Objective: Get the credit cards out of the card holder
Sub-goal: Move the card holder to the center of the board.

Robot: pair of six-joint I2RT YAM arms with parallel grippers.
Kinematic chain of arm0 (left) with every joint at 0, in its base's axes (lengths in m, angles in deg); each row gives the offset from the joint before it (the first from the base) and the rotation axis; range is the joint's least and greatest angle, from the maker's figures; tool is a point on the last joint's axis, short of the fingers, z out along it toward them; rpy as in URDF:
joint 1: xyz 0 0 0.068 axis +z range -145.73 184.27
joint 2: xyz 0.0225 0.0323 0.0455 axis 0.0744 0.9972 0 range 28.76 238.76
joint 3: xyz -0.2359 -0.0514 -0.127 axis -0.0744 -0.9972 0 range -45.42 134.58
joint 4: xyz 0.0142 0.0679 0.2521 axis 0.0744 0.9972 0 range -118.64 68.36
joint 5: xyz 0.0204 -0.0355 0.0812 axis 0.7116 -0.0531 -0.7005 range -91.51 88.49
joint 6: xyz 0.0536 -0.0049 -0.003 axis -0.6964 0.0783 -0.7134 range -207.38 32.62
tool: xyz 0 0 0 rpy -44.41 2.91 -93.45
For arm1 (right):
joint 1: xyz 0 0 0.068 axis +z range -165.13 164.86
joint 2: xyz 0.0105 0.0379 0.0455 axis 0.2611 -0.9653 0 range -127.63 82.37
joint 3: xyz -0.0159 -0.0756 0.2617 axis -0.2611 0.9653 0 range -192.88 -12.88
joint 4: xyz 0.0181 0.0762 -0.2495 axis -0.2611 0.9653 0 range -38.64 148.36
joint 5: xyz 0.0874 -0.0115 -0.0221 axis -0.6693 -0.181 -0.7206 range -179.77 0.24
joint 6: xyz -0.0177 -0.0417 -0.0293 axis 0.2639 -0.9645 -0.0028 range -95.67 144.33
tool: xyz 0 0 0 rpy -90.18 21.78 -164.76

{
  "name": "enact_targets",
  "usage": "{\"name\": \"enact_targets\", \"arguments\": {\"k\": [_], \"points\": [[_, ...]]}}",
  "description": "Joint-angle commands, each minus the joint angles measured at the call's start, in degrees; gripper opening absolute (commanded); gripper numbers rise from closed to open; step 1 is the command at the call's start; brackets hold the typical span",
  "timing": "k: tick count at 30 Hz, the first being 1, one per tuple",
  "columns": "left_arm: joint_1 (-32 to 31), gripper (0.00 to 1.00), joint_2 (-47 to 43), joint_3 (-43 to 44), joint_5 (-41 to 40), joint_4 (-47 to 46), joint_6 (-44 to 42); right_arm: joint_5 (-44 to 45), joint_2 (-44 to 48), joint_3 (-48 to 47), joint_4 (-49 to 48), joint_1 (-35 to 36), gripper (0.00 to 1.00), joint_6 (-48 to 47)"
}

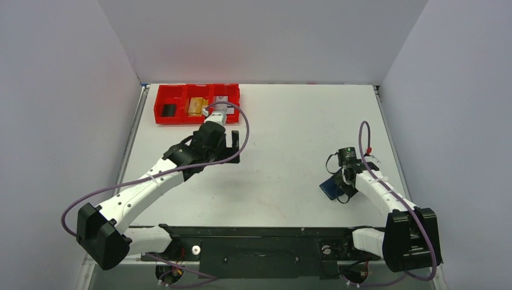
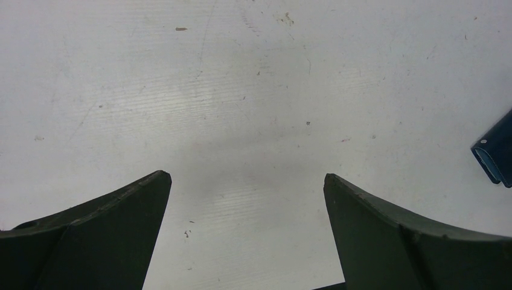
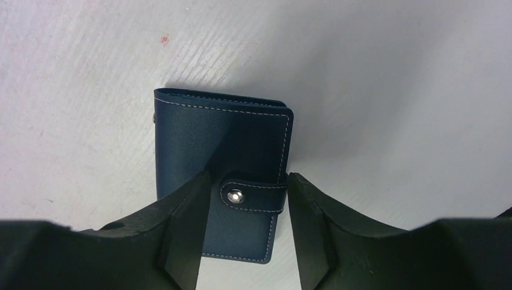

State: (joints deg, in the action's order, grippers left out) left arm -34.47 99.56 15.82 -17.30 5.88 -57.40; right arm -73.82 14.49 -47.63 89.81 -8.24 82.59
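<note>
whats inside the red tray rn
The red tray holds a black card in its left compartment and a tan-gold card in the middle one. The right compartment shows a silvery-grey card, partly covered by the left arm. Anything beneath the cards is hidden.

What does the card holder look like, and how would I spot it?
Look at the white table, right side, under the right arm's pincer. The card holder lies there: a small navy wallet, closed by a snap strap, far from the red tray.
</note>
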Motion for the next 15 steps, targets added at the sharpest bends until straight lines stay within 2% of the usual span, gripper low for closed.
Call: {"name": "enact_targets", "arguments": {"k": [1, 6, 10, 15], "points": [[0.64, 1.0, -0.93, -0.13, 0.24, -0.1, 0.86, -0.12, -2.06, 0.43, -3.34, -0.34, 0.45, -1.46], [1.13, 1.0, -0.5, -0.23, 0.28, 0.2, 1.19, -1.83, -2.64, 1.65, -4.51, -0.1, 0.36, -2.12], [1.45, 1.0, 0.05, -0.58, 0.68, 0.13, 2.02, -2.98, -3.12, 1.82, -5.17, 0.57, 0.21, -3.65], [1.69, 1.0, 1.1, -0.89, 1.52, -0.02, 3.04, -2.94, -6.56, -1.89, -6.37, 8.21, 0.14, -6.03]]}}
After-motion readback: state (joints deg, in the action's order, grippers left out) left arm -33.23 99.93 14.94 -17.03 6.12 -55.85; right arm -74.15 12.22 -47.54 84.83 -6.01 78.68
